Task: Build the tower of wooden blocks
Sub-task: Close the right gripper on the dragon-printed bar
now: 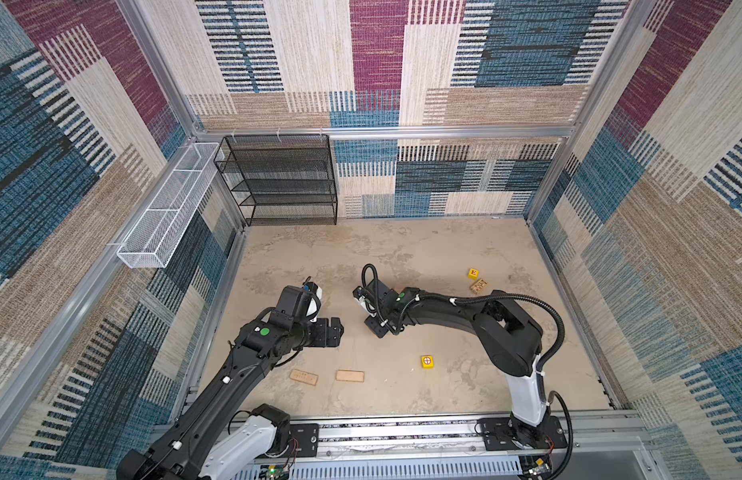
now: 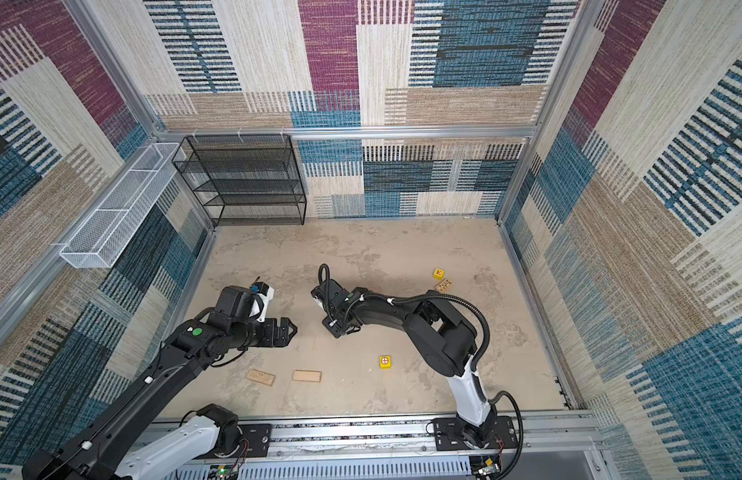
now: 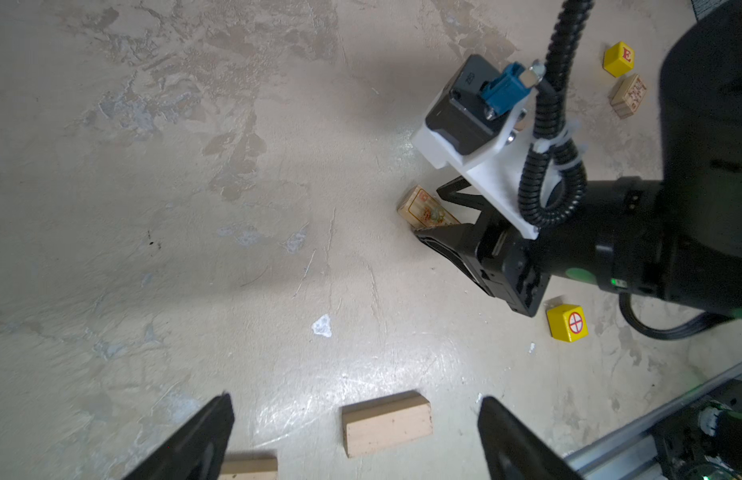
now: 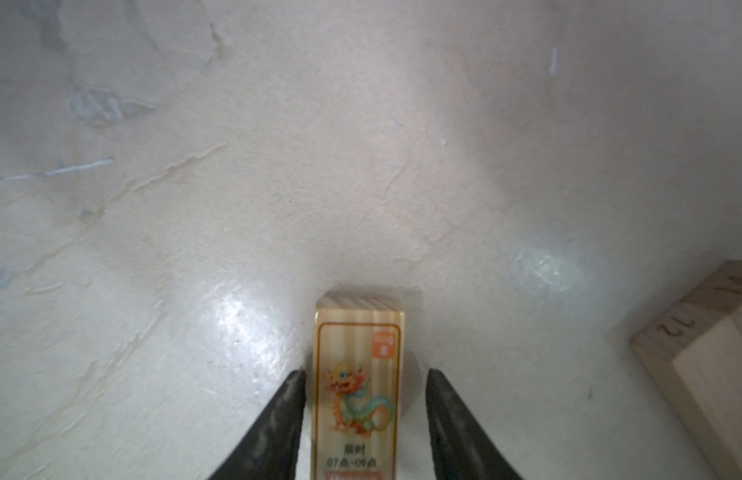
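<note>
Wood blocks (image 2: 307, 376) lie scattered on the tan table (image 1: 402, 249). The right gripper (image 4: 366, 371) straddles a dragon-printed plank (image 4: 359, 386) with its jaws narrow, a slim gap showing on either side, so nothing is gripped. That plank lies flat near the table's middle. The left gripper (image 1: 336, 331) faces it from the left with clear space between them, spread wide and empty.

Two yellow cubes are in view: the E cube (image 1: 473, 273) at far right and the crossed-circle cube (image 1: 427, 361) nearer, right of centre. Four tan planks are certain:
- the dragon one
- a printed plank (image 1: 478, 285) just beside the E cube
- a faintly marked plank (image 1: 304, 377) near the rail
- a plain plank (image 1: 350, 376) next to it, the two side by side

A dark-lettered plank (image 4: 701, 361) cuts the edge of the right wrist view; whether it makes a fifth cannot be told.

The near pair sits close to the near rail (image 1: 402, 430) without touching it. The E cube keeps well off the right wall. Open tabletop runs beyond both grippers to the black mesh shelf (image 1: 282, 178) in the far-left corner.
</note>
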Robot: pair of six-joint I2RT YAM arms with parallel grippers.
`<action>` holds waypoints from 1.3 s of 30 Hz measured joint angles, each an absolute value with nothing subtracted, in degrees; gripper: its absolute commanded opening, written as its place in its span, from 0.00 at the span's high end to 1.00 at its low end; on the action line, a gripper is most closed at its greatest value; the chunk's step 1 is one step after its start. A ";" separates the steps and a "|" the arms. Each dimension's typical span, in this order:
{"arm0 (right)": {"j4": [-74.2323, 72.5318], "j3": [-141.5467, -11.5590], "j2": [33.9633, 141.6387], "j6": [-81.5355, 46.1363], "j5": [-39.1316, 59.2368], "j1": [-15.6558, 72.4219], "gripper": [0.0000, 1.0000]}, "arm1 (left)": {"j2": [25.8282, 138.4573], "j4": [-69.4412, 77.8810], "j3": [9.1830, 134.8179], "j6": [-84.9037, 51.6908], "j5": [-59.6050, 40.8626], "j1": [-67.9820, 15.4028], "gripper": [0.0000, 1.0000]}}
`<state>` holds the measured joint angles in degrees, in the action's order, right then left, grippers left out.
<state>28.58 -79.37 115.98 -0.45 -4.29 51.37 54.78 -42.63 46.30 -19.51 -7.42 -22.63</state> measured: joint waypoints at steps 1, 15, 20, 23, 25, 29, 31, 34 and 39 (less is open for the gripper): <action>28.60 -79.40 115.98 -0.47 -4.47 51.35 0.55 | 54.81 -42.63 46.30 -19.51 -7.42 -22.63 0.03; 29.67 -79.50 115.96 -1.48 -4.51 51.37 0.51 | 55.31 -42.63 46.28 -19.51 -7.40 -22.63 0.04; 29.82 -79.44 115.55 -1.93 -4.51 51.37 0.56 | 55.70 -42.63 46.28 -19.51 -7.40 -22.63 0.04; 29.80 -79.44 115.18 -2.09 -4.56 51.37 0.56 | 55.70 -42.63 46.28 -19.51 -7.14 -22.63 0.04; 29.78 -79.44 115.15 -2.11 -4.69 51.37 0.56 | 55.70 -42.63 46.28 -19.53 -6.31 -22.63 0.03; 29.80 -79.44 115.15 -2.57 -4.93 51.37 0.57 | 55.83 -42.63 46.28 -19.51 -6.33 -22.63 0.04; 29.80 -79.40 115.15 -2.74 -4.93 51.37 0.58 | 55.88 -42.65 46.28 -19.51 -6.31 -22.63 0.04; 29.82 -79.11 115.15 -2.92 -4.93 51.37 0.59 | 55.88 -42.65 46.28 -19.51 -6.31 -22.63 0.04; 29.82 -79.07 115.15 -2.98 -4.93 51.37 0.62 | 55.90 -42.65 46.28 -19.51 -6.13 -22.63 0.04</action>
